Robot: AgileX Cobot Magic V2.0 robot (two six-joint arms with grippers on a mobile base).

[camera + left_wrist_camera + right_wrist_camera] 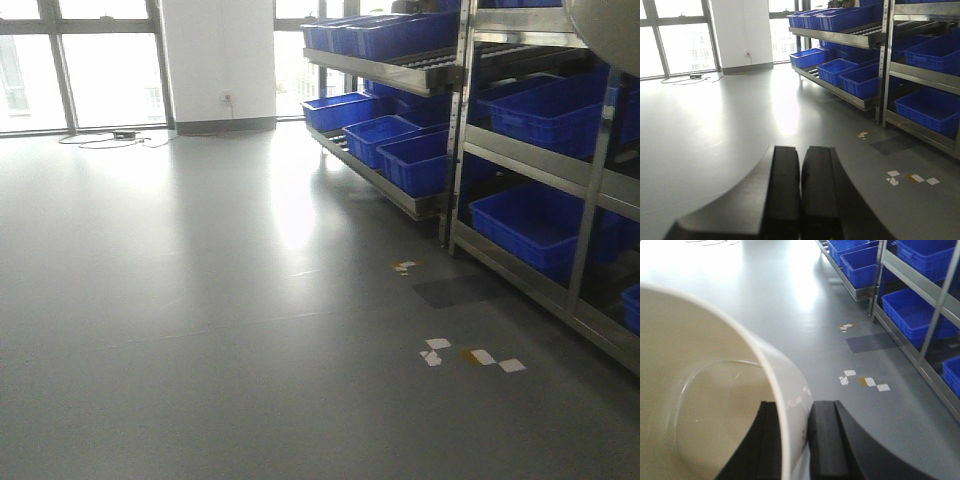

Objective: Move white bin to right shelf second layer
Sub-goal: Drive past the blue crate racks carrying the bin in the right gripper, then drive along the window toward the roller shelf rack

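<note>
The white bin (700, 365) fills the left of the right wrist view, its cream mouth facing the camera. My right gripper (795, 406) is shut on its wall, one finger inside the bin and the other finger (826, 440) outside. It hangs above the grey floor. My left gripper (800, 152) is shut with nothing in it, also over the floor. Steel shelf racks (530, 155) with sloping roller levels stand to the right. I cannot tell which level is the right shelf second layer. A pale rounded shape (605, 30) shows in the front view's top right corner.
Blue crates (540, 225) fill most rack levels, near and far. White and yellow tape marks (470, 355) and a dark patch (455, 290) lie on the floor by the racks. A cable (110, 138) lies under the far windows. Open grey floor spreads left.
</note>
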